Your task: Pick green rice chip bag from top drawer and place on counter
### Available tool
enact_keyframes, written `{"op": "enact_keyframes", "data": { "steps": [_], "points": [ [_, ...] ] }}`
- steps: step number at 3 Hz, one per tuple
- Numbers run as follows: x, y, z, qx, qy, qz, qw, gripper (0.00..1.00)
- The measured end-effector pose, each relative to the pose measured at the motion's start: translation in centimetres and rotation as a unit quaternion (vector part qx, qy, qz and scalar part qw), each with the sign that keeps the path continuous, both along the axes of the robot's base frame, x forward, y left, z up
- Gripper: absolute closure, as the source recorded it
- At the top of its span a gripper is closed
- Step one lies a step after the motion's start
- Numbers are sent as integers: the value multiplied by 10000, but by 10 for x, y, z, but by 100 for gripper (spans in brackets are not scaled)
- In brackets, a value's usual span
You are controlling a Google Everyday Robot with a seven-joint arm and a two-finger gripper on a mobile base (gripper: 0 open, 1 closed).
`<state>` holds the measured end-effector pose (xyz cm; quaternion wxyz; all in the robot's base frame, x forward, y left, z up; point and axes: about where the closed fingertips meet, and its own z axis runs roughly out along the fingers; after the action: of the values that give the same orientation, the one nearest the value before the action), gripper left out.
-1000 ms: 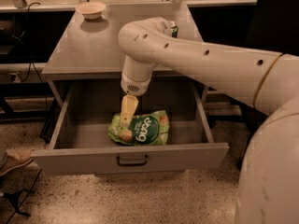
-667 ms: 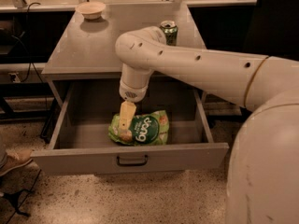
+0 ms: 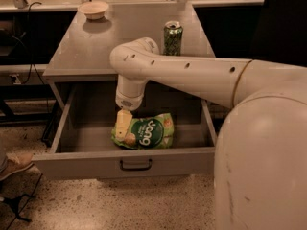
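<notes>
The green rice chip bag (image 3: 147, 132) lies flat on the floor of the open top drawer (image 3: 72, 164), near its front middle. The drawer's dark curved handle (image 3: 135, 165) shows on the front panel. My gripper (image 3: 124, 134) hangs straight down from the white arm into the drawer and hovers open just above the bag's left end, not yet touching it. The bag rests on the drawer floor. The counter (image 3: 124, 42) is the grey top of the cabinet behind the drawer.
A green drink can (image 3: 173, 37) stands on the counter's right side, just behind my arm. A small pale bowl (image 3: 94, 8) sits at the counter's back left. A shoe (image 3: 14, 164) shows on the speckled floor at left. Dark shelving flanks the cabinet.
My arm has swung left and forward, uncovering the green can on the counter. The gripper has come down a little towards the bag's left end. The bag has not moved.
</notes>
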<state>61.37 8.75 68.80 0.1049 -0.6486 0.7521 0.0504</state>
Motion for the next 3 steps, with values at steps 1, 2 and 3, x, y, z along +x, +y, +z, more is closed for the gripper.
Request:
{"op": "enact_keyframes", "data": {
  "steps": [1, 2, 3],
  "points": [
    [6, 9, -15, 15, -44, -48, 10000, 0],
    [6, 13, -34, 95, -91, -79, 9999, 0],
    [1, 12, -57, 184, -20, -164, 9997, 4]
  ]
}}
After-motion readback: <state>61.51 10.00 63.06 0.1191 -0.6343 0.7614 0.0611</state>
